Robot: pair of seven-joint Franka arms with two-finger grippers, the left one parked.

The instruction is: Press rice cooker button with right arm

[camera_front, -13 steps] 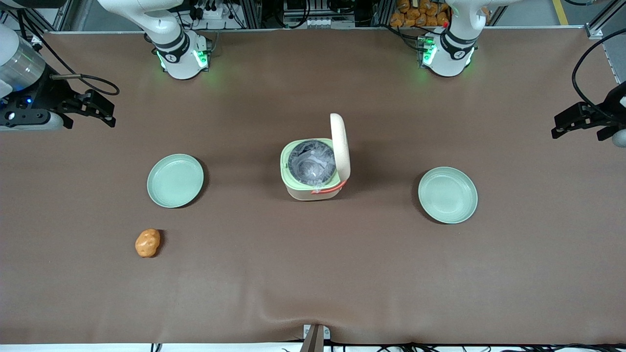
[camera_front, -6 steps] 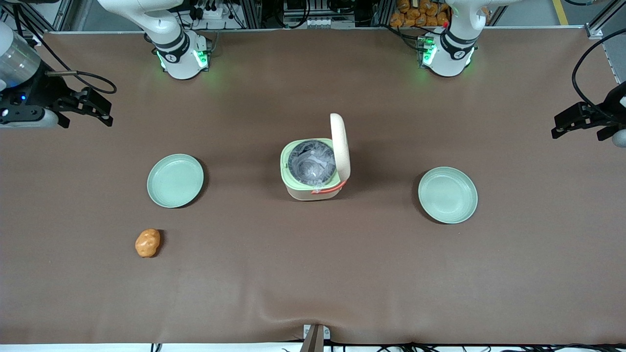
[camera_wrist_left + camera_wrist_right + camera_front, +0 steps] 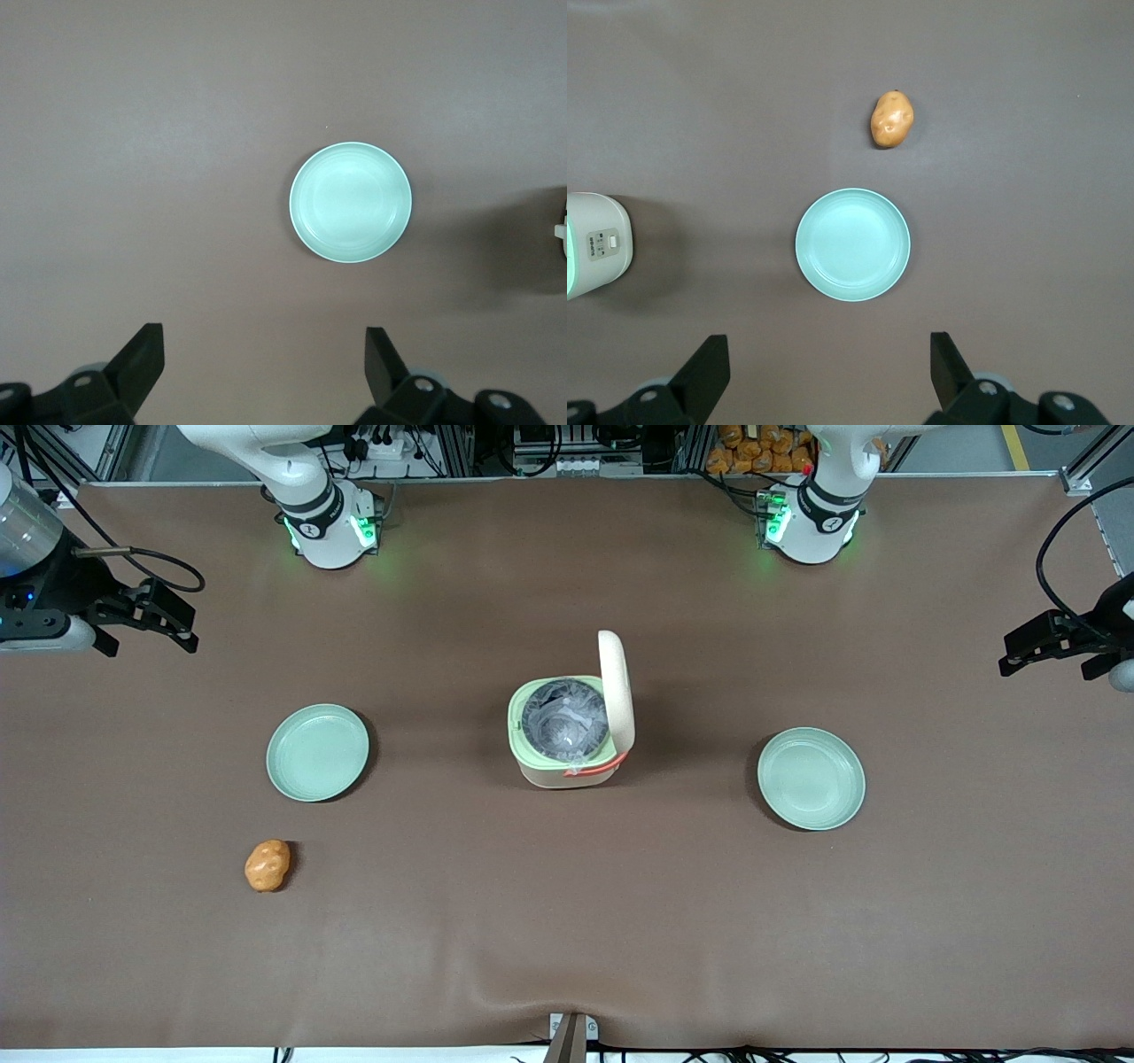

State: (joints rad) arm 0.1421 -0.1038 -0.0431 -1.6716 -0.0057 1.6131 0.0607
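My arm reaches out level over its own end of the table, wrist turned so my claw hangs high above the cloth — fingers spread apart, gripping nothing. Under it, toward the front camera, lies a plate, and nearer that camera still, a potato. At mid-table stands the cooker, well apart from my claw, its lid upright and the pot covered with clear plastic. Its button panel faces my end. Toward the parked arm's end sits a second plate.
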